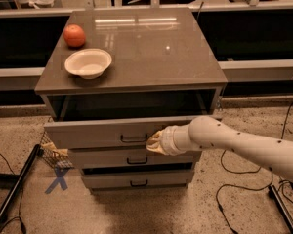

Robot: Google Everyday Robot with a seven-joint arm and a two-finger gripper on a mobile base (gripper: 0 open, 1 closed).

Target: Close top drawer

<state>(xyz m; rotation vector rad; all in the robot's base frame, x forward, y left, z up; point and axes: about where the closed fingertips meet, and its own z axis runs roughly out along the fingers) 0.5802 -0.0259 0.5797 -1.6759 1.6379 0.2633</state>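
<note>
**While the drawer stands partly open: push it straight and flat**

Because the top drawer is pulled out only partly toward the near side, with its dark inside showing under the cabinet top, the step in hand is, I judge, the push that closes it. The gripper rests against the drawer front, just right of the small black handle. The arm comes in from the near right. Whether the gripper is open or closed I cannot tell; I see nothing held in it.

To do this well, the force should go straight to the far side, along the line in which the drawer slides. The contact is near the centre of the front, which is good, since a push close to one end could turn the drawer and make it jam. As the arm arrives at an angle, the tip may slip left toward the handle, so a slow and steady push seems safer.

The drawer front stands out over the middle drawer, and its right end is near the arm. The bowl and the orange sit on the top at the far left, well apart from the path. On the floor, cables lie at the right under the arm, and a black bar lies at the left, so the base has little free room on either side.
</note>
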